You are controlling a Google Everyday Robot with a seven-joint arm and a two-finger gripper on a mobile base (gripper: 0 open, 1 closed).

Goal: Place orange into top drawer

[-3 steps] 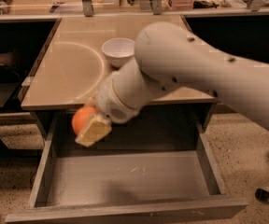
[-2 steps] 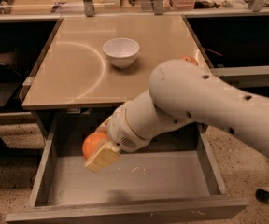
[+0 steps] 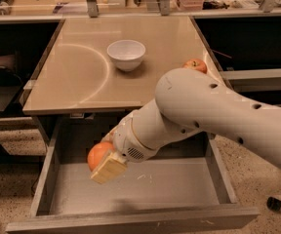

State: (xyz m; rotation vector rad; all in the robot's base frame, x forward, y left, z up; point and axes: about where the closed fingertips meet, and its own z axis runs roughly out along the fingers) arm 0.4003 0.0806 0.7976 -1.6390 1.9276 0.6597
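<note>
One camera view, looking down over the front of the desk. The robot's thick, white-sleeved arm (image 3: 213, 116) reaches in from the right, passing in front of the tan, flat-topped desk (image 3: 82, 77). Its tool (image 3: 102, 161) hangs over the left half of the wide, shallow grey top drawer (image 3: 179, 189), which stands pulled open.

The tool is closed around the smooth, round, stemless orange (image 3: 97, 154). One tan, block-like finger pad (image 3: 109, 168) presses the fruit's lower right side; the other finger is hidden behind it. The orange is held clear above the drawer's scuffed bottom, not touching it.

On the desk, a round white bowl (image 3: 126, 54) stands near the middle. A red-and-yellow apple (image 3: 195, 65) lies at the right edge, partly behind the arm.

Handling, as judged: the orange is probably firm and moderately heavy, with smooth, slightly yielding skin. It would likely roll once released, so a grip across its widest part and a low release suit it.
</note>
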